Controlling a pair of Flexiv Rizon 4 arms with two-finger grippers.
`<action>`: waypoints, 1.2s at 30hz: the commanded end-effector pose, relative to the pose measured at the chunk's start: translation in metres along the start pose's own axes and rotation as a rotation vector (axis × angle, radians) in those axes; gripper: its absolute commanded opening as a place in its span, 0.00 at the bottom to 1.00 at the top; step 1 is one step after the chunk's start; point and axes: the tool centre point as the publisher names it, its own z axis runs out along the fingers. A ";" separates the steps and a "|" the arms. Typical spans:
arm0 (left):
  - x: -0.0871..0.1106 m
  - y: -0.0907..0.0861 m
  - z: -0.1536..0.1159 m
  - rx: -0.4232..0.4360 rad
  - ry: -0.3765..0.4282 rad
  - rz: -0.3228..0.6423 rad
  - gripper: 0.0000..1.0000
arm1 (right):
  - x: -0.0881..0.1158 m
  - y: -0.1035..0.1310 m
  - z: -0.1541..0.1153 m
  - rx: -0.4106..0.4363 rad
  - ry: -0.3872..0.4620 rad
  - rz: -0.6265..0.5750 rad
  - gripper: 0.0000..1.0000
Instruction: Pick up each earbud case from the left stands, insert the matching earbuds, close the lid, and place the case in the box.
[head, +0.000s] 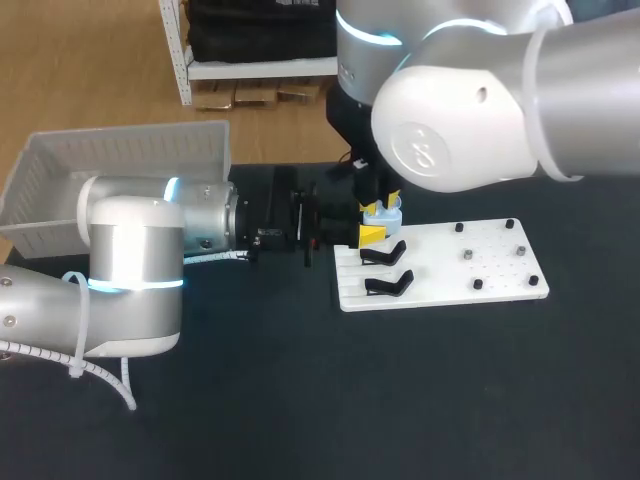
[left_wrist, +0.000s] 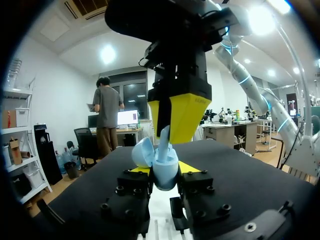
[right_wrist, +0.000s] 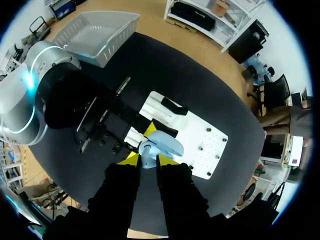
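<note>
A light blue earbud case (left_wrist: 165, 167) with its lid (left_wrist: 143, 152) open sits upright between the yellow tips of my left gripper (left_wrist: 162, 174), which is shut on it from both sides. My right gripper (left_wrist: 176, 125) comes down from above, shut on a light blue earbud (left_wrist: 164, 136) whose lower end is in the case. In the right wrist view the case (right_wrist: 165, 142) lies just under my right gripper (right_wrist: 149, 161). In the head view both grippers meet at the case (head: 385, 216), by the white plate's left end.
A white plate (head: 470, 270) carries two black stands (head: 385, 250) (head: 388, 285) on its left part and several small studs on its right. A white basket (head: 120, 160) stands at the table's back left, behind my left arm.
</note>
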 end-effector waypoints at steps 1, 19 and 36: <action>0.001 -0.002 0.001 -0.008 -0.002 0.004 0.00 | -0.002 0.001 0.000 0.000 0.004 0.000 0.00; 0.001 -0.002 0.001 -0.008 -0.002 0.004 0.00 | 0.000 0.000 0.005 0.021 0.021 -0.006 0.00; 0.001 -0.002 0.001 -0.008 -0.002 0.004 0.00 | -0.001 0.000 0.009 0.020 0.026 -0.013 0.30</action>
